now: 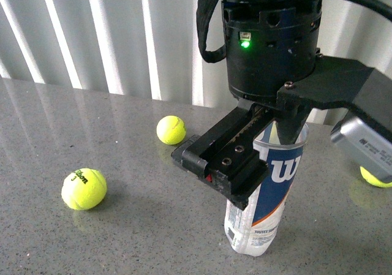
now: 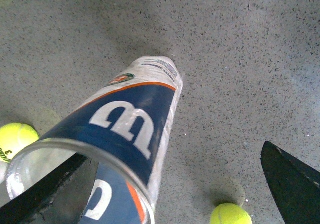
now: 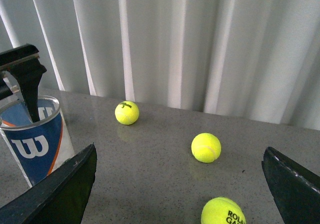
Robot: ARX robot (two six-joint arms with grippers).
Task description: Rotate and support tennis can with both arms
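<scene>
The tennis can stands upright on the grey table, open end up, with its navy label and white W showing. My left arm hangs right over it. One of its fingers dips inside the can's rim. In the left wrist view the left gripper is open, with one finger inside the can and the other finger far outside it. My right gripper is open and holds nothing. The can stands just beyond one of its fingers.
Yellow-green tennis balls lie loose on the table: one near left, one further back, one at the right edge. Three balls lie ahead of the right gripper. A white curtain closes off the back.
</scene>
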